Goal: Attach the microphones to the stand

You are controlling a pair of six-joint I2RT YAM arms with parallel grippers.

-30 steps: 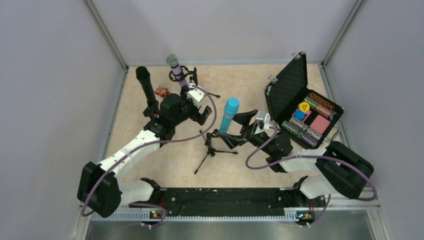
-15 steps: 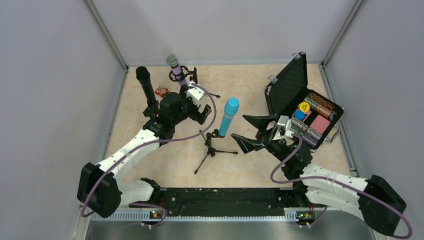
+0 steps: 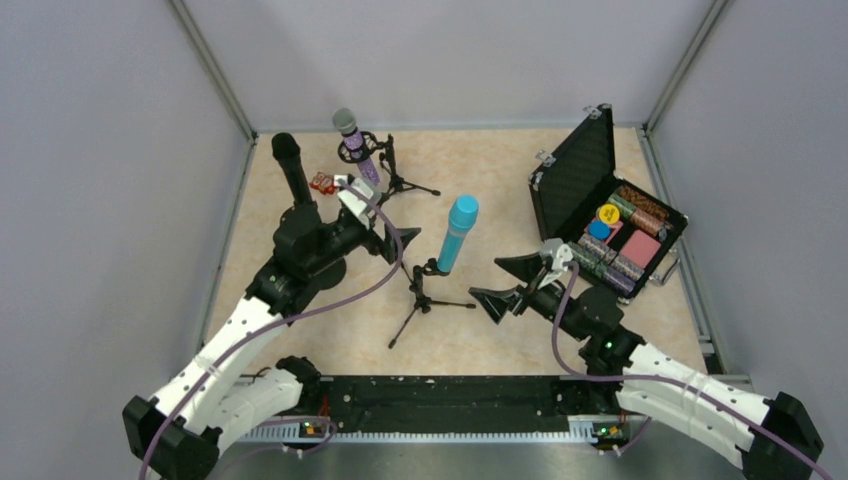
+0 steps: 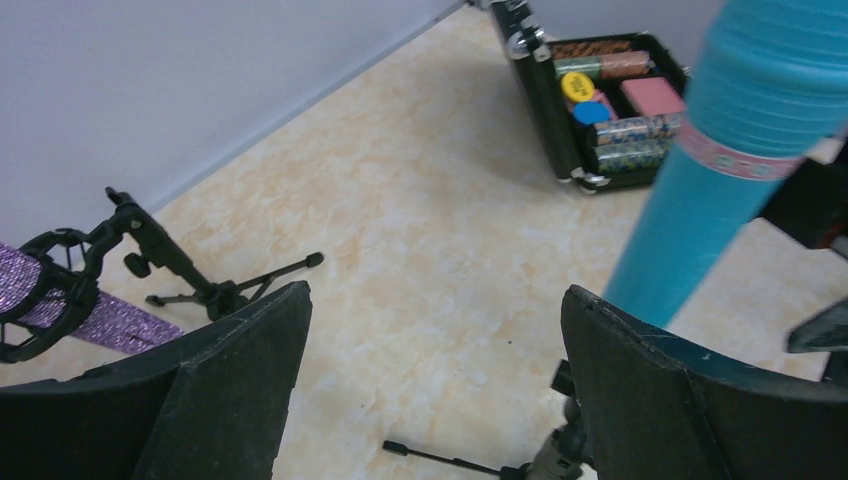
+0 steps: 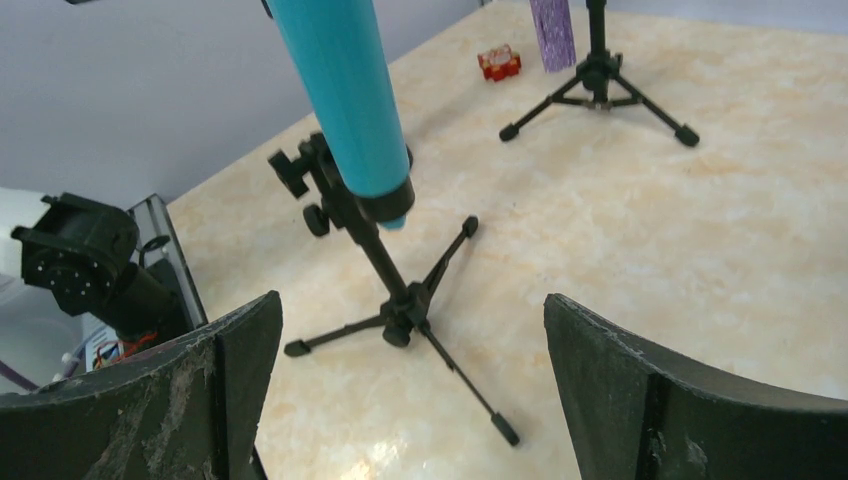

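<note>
The left claw (image 4: pixel 435 295) stood wide open with nothing between its fingers, hanging above the table (image 3: pixel 480 170) and aimed toward the right. Just ahead of its right finger rose the turquoise mic (image 3: pixel 458 232), seated head-up and slightly tilted in the clip of the middle stand (image 3: pixel 420 295), a small black tripod on the table. The right claw (image 3: pixel 487 278) was likewise spread wide and empty, near that stand on its right side and pointed at it. In the right wrist view the mic's lower end and the clip showed ahead of the claw, between the lines of its two fingers and touching neither. The turquoise mic thus stood between the two claws, free of both. Beyond the left claw, toward the back wall, the purple mic (image 3: pixel 352 140) sat tilted in the ring mount of the rear stand (image 3: pixel 395 180), silver head up. Left of it the black mic (image 3: pixel 293 175) stood upright, its lower part hidden behind the left arm, so what carried it could not be told. A small red thing (image 3: pixel 323 183) lay on the table between the black and purple mics. Well apart on the right, an open black case (image 3: pixel 575 180) held rows of chips and a pink block.
</note>
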